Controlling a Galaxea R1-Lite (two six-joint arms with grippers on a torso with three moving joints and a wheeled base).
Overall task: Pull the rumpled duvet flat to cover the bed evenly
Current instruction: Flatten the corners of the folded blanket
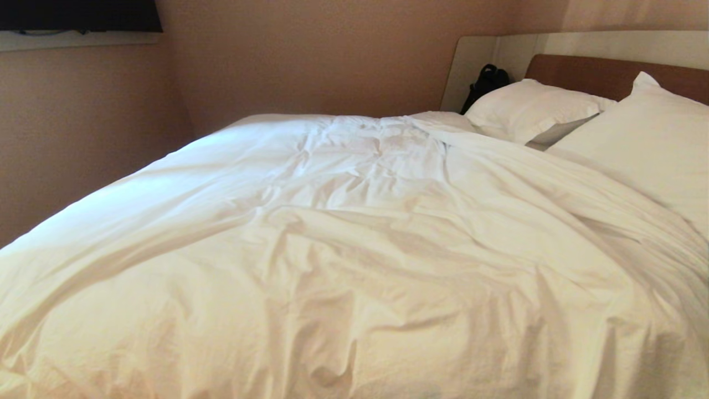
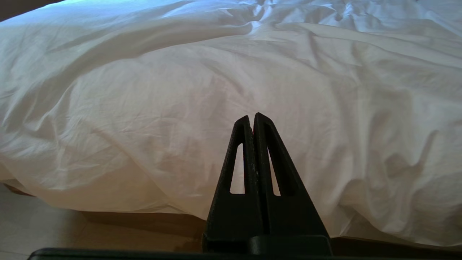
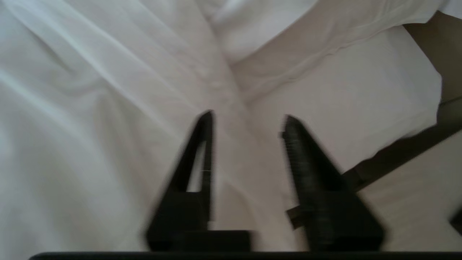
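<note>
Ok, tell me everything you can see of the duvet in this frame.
The duvet is plain white, thick and puffy, looking like cotton, creased with soft wrinkles all over. It lies spread over most of the bed, its far edge bunched near the two pillows. Its near edge hangs over the bed's side toward the floor. On the right, bare sheet shows beside it. Nothing grips it.
</note>
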